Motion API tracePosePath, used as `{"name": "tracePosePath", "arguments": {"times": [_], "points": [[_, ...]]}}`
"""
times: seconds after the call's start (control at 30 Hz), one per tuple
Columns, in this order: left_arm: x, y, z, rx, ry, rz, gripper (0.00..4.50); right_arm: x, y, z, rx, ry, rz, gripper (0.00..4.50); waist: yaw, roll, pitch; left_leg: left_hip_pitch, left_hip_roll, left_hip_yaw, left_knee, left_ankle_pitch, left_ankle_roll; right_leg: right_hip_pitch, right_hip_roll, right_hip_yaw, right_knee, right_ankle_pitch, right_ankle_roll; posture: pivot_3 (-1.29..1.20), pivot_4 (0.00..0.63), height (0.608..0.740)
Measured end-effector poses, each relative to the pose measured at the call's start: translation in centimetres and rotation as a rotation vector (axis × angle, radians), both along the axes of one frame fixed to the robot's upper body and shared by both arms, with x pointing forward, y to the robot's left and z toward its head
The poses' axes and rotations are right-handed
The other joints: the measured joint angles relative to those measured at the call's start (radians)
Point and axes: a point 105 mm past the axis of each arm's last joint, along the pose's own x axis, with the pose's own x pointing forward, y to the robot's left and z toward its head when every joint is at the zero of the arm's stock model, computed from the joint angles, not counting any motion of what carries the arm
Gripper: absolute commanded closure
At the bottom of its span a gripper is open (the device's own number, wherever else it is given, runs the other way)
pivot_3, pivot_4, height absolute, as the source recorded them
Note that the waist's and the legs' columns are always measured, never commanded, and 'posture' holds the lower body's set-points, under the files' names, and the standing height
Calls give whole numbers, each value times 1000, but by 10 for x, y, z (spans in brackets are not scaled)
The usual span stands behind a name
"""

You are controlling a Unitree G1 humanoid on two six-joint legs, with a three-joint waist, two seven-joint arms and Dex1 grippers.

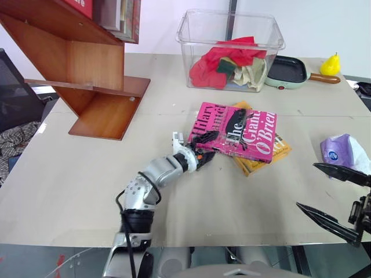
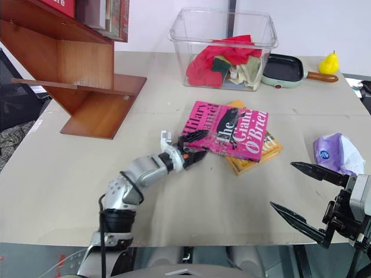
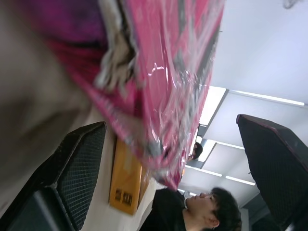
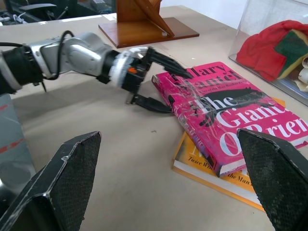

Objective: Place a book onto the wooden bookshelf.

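The hot-pink paperback book (image 1: 236, 131) with white and black lettering lies flat near the middle of the pale table (image 1: 69, 179), stacked on an orange-yellow paperback (image 1: 262, 157) whose edges peek out beneath it toward four and five o'clock. Its long axis runs roughly from ten o'clock to four o'clock in the head views, spine edge turned toward the robot. The left gripper (image 1: 201, 146) is right at the book's near-left corner, its two black fingers spread apart, one above the cover and one below the corner's edge, so the corner sits between the open jaws without being clamped; the left wrist view looks straight at the glossy pink cover between those fingers. From that gripper the bulk of the book extends toward two o'clock. The right gripper (image 1: 331, 197) hangs well apart from the book, out toward four o'clock near the table's front-right edge, its fingers also spread wide and empty. The left arm is therefore plainly the nearer one, and closing on that corner looks like the move in hand. The reddish-brown wooden bookshelf (image 1: 87, 75) with slanted panels stands at ten o'clock from the book, well apart.
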Motion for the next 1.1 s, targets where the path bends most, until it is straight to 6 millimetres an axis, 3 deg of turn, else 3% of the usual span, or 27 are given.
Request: {"name": "tracePosePath", "arguments": {"times": [0.23, 0.37, 0.5, 0.63, 0.7, 0.9, 1.1], "points": [[11, -8, -3, 16, 16, 46, 0, 1, -2, -1, -12, 1, -24, 17, 0, 0, 0, 0, -1, -2, 0, 0, 0, 0, 0, 0, 0, 0, 0, 0, 150, 740], [17, -7, -5, 25, 22, 77, 1191, -2, -2, -4, -18, 12, -35, 0, -1, 0, 0, 0, -2, -3, 0, 0, 0, 0, 0, 0, 0, -2, 4, 0, 150, 740], [19, -6, -2, 7, 6, 95, 3171, -3, -2, -5, -30, 10, -51, 0, -2, 0, 0, -1, -2, -3, 0, 0, 0, 0, 0, 0, 0, -2, 4, 0, 150, 740], [23, -4, 6, -11, -23, 109, 4189, -2, 0, -8, -28, 7, -59, 0, -3, -1, 0, -1, -2, -3, 0, 0, 0, 0, 0, -1, -1, -3, 4, 0, 150, 740], [24, -2, 9, -10, -29, 116, 4303, -2, 2, -10, -33, 10, -58, 0, -4, 0, 0, -1, -1, -4, 0, 0, 0, 0, 0, 0, -1, -3, 4, 0, 150, 740], [25, 34, 27, 113, -189, 154, 4306, 1, 6, -14, -14, 6, -49, 0, -5, -3, 2, -2, -1, -4, -2, 0, 0, -2, 0, -2, -1, -1, 1, 0, 150, 740], [20, 59, 88, 318, -626, 129, 4306, 21, 10, -4, 10, -69, -2, 0, 0, -5, 4, -4, -1, -3, -2, 0, 0, -3, -1, -2, -2, 0, 0, 0, 150, 740]]}}
